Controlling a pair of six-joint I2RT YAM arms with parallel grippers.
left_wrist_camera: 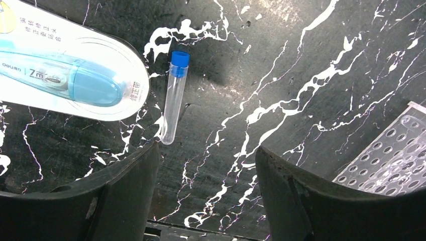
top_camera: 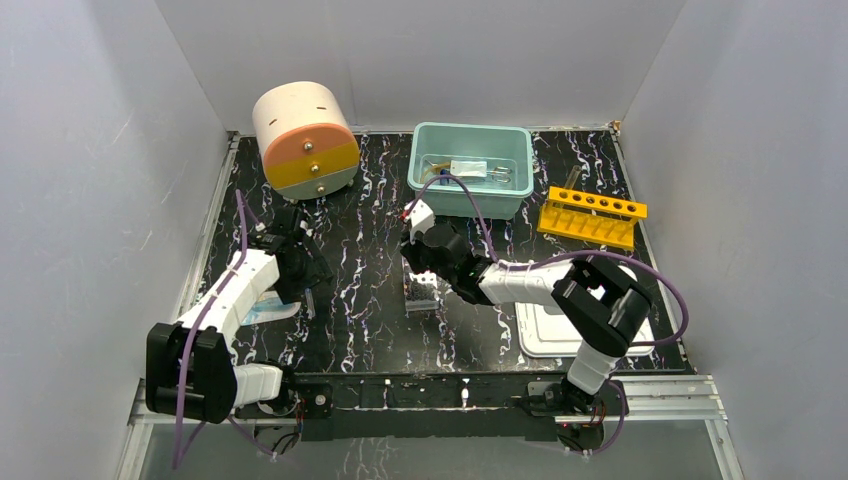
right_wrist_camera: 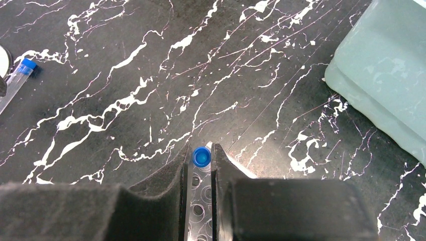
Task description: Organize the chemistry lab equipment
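My right gripper (right_wrist_camera: 202,150) is shut on a thin blue-capped tube (right_wrist_camera: 201,158), seen end-on between the fingertips, directly above the clear well plate (right_wrist_camera: 198,203). In the top view the gripper (top_camera: 424,262) hovers over the far end of that plate (top_camera: 421,293) at the table's middle. My left gripper (left_wrist_camera: 206,153) is open and empty just above the table. A second blue-capped tube (left_wrist_camera: 174,99) lies flat just beyond its left finger. That gripper sits at the left of the top view (top_camera: 303,278). The well plate's corner also shows in the left wrist view (left_wrist_camera: 397,160).
A teal bin (top_camera: 425,172) at the back centre holds a tag and small items. The yellow holed rack (top_camera: 592,216) stands to its right. The cream-and-orange drum (top_camera: 305,138) is at the back left. A correction-tape pack (left_wrist_camera: 65,75) lies by the left gripper. A white tray (top_camera: 552,328) sits front right.
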